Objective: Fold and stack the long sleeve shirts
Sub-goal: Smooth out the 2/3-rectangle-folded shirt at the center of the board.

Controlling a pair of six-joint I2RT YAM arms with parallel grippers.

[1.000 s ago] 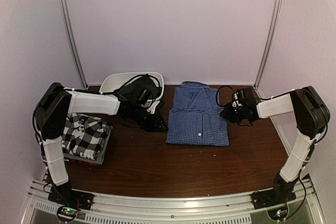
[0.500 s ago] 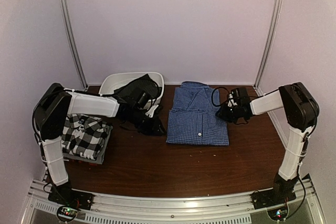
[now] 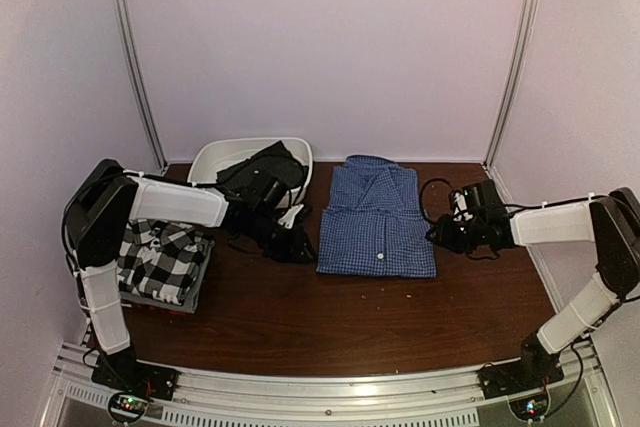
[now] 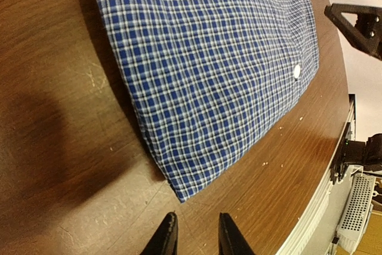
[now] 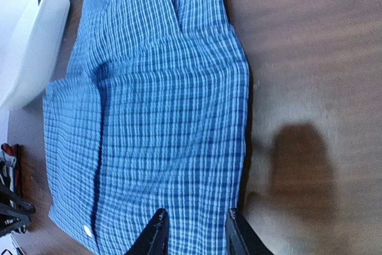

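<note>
The blue-and-white check shirt [image 3: 377, 219] lies folded flat in the middle of the table, collar toward the back. My left gripper [image 3: 298, 245] is open and empty, low over the table just off the shirt's front left corner [image 4: 179, 192]; its fingertips [image 4: 169, 234] touch nothing. My right gripper [image 3: 440, 235] is open and empty at the shirt's right edge; in the right wrist view its fingers [image 5: 157, 231] hang over the cloth [image 5: 155, 117]. The folded black-and-white plaid shirt [image 3: 160, 259] tops a stack at the left, with grey and red edges under it.
A white oval basin [image 3: 215, 154] stands at the back left with a dark garment [image 3: 262, 169] in it; its rim shows in the right wrist view [image 5: 36, 46]. Walls close in the table on three sides. The metal rail [image 3: 330, 387] runs along the front edge.
My right gripper first moved in toward the shirt, then drew back to the right and toward the front. The left gripper shifted only slightly. The shirt has not moved.
</note>
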